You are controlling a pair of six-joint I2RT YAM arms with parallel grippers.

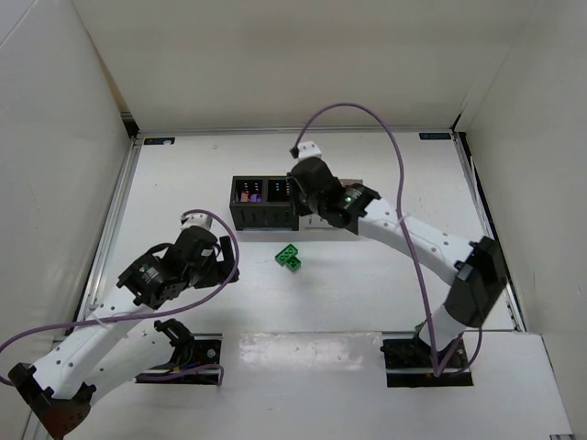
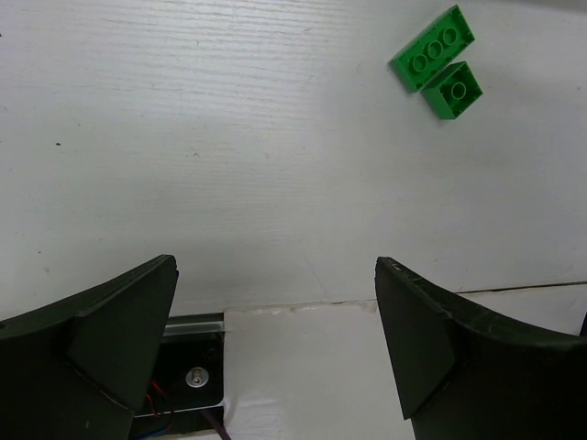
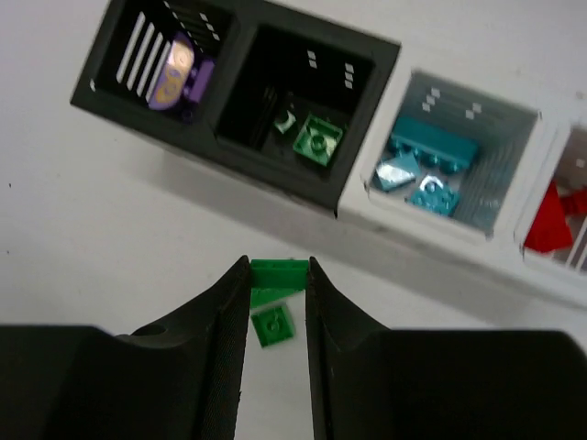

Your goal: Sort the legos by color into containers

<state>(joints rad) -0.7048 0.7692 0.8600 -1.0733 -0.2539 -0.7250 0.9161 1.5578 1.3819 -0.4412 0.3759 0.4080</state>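
My right gripper is shut on a small green lego and holds it just in front of the containers. From left to right these are a black bin with a purple piece, a black bin with green pieces, a white bin with teal pieces and a white bin with red pieces. A blurred green piece shows between the fingers, below the held lego. Two green legos lie together on the table. My left gripper is open and empty, near and left of them.
In the top view my right arm reaches across over the white bins and partly hides them. My left gripper hovers left of the green legos. White walls enclose the table. A raised white strip lies at the near edge.
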